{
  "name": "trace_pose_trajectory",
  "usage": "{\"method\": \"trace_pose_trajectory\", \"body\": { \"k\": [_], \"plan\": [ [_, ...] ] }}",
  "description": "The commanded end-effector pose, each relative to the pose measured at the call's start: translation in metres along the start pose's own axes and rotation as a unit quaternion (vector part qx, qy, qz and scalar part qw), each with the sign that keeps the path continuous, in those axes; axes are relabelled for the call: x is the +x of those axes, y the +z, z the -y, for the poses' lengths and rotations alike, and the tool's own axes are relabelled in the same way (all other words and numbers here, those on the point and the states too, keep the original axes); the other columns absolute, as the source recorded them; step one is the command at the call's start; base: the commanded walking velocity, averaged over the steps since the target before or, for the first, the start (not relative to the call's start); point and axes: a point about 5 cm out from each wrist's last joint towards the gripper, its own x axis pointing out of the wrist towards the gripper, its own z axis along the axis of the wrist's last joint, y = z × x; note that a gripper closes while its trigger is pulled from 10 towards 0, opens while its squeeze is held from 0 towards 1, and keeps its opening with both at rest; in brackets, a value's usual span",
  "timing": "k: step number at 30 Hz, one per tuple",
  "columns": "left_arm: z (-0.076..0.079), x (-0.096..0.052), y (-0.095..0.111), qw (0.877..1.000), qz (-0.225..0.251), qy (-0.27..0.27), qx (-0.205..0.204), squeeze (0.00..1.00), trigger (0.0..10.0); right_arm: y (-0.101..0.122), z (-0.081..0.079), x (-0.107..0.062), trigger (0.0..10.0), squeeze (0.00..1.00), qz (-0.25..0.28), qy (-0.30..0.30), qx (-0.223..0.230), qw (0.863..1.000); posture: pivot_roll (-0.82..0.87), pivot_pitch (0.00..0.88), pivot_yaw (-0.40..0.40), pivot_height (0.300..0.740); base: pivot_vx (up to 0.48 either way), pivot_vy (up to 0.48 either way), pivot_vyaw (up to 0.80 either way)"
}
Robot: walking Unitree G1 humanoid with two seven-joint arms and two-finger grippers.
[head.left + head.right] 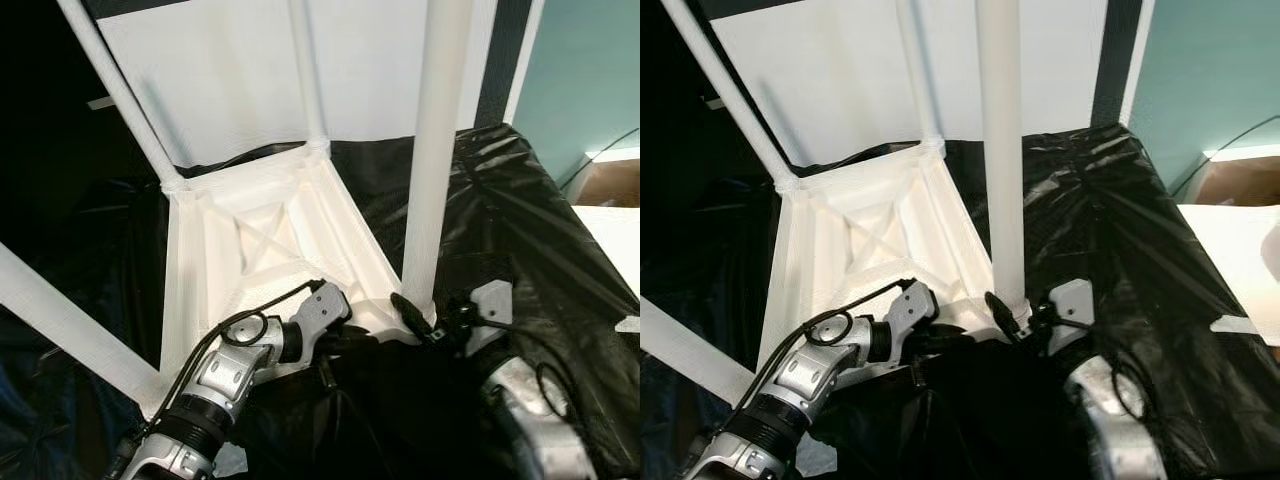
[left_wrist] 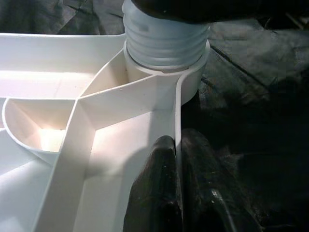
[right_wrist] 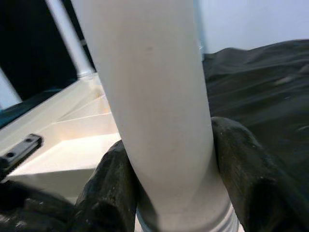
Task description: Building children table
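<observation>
— While the head views give the whole upturned table (image 1: 265,235) on the black sheet (image 1: 520,240), what do the wrist cameras add?

— The left wrist view shows the left gripper (image 2: 177,188) pinching the thin rim of the table's underside between its two fingers, beside a threaded socket (image 2: 164,43). The right wrist view shows the right gripper (image 3: 169,179) clamped around the near leg (image 3: 154,96), just above its thread.

— Which way does that leg run?

— Upright, its long axis vertical, foot end up, seated at the table's near right corner. Other legs (image 1: 115,90) stand at the other corners.
</observation>
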Motion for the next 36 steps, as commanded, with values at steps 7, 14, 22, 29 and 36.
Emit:
{"method": "trace_pose_trajectory", "body": {
  "k": [7,14,22,29,36],
  "plan": [
    [0.021,0.004,-0.033,0.996,-0.008,-0.04,-0.078,0.0,10.0,0.0,0.012,0.005,10.0,0.8,-0.025,0.019,0.003,0.999,-0.04,0.0,0.094,0.74,0.0,0.0,0.0],
    [0.02,0.008,-0.032,0.996,-0.005,-0.04,-0.078,0.0,10.0,0.001,0.019,0.015,10.0,0.0,-0.04,0.142,-0.009,0.989,-0.06,0.0,0.086,0.74,0.0,0.0,0.0],
    [0.018,0.012,-0.03,0.996,-0.003,-0.04,-0.077,0.0,10.0,0.01,0.035,0.026,10.0,0.0,-0.065,0.266,-0.034,0.961,-0.07,0.0,0.083,0.74,0.0,0.0,0.0],
    [0.016,0.012,-0.029,0.997,-0.001,-0.037,-0.074,0.0,10.0,0.007,0.051,0.026,0.0,0.0,-0.114,0.339,-0.043,0.933,-0.06,0.0,0.083,0.74,0.0,0.0,0.0],
    [0.017,0.011,-0.031,0.996,0.0,-0.036,-0.077,0.0,10.0,0.006,0.054,0.025,0.0,0.0,-0.11,0.316,-0.014,0.942,-0.06,0.0,0.085,0.74,0.0,0.0,0.0]
  ]
}}
